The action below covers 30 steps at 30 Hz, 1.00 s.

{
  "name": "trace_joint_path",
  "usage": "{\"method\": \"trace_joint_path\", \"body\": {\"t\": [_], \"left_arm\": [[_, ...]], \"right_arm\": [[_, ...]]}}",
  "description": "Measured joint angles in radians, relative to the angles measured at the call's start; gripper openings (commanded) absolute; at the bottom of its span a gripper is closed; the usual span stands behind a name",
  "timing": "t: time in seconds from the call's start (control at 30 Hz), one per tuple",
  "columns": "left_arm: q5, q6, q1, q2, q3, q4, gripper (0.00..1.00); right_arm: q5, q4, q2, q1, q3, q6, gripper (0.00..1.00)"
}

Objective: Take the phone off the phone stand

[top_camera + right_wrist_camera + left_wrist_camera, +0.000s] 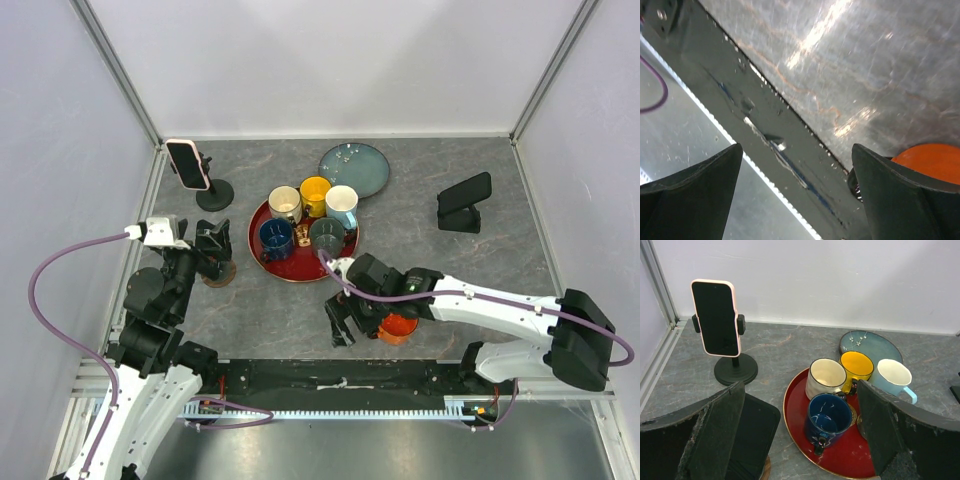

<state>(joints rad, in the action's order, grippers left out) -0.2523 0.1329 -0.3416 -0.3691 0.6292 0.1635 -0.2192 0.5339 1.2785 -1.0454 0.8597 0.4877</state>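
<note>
The phone (186, 163), black-screened in a pink case, stands upright in the clamp of a black phone stand (215, 194) at the far left of the table. The left wrist view shows the phone (715, 317) up on its pole above the round base (736, 371). My left gripper (213, 250) hangs open a little in front of the stand, apart from it, its fingers (720, 430) holding nothing. My right gripper (345, 320) is open near the table's front edge, far from the phone, with only the table rail between its fingers (690, 195).
A red tray (290, 278) with several mugs sits mid-table, a teal plate (355, 168) behind it. A black slab on a wooden disc (747, 435) lies under my left gripper. An orange object (397, 328) sits beside my right gripper. An empty black folding stand (465, 205) sits at right.
</note>
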Motion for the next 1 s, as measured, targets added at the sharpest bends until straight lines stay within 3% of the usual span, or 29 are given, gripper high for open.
{"method": "trace_joint_path", "body": {"t": [0.2, 0.43, 1.0], "left_arm": [[0.000, 0.000, 0.000, 0.000, 0.000, 0.000, 0.99], [0.000, 0.000, 0.000, 0.000, 0.000, 0.000, 0.99], [0.000, 0.000, 0.000, 0.008, 0.000, 0.000, 0.99]], "right_arm": [[-0.050, 0.006, 0.005, -0.037, -0.064, 0.026, 0.98], [0.016, 0.024, 0.008, -0.005, -0.118, 0.074, 0.98], [0.405, 0.112, -0.101, 0.534, -0.218, 0.182, 0.98]]}}
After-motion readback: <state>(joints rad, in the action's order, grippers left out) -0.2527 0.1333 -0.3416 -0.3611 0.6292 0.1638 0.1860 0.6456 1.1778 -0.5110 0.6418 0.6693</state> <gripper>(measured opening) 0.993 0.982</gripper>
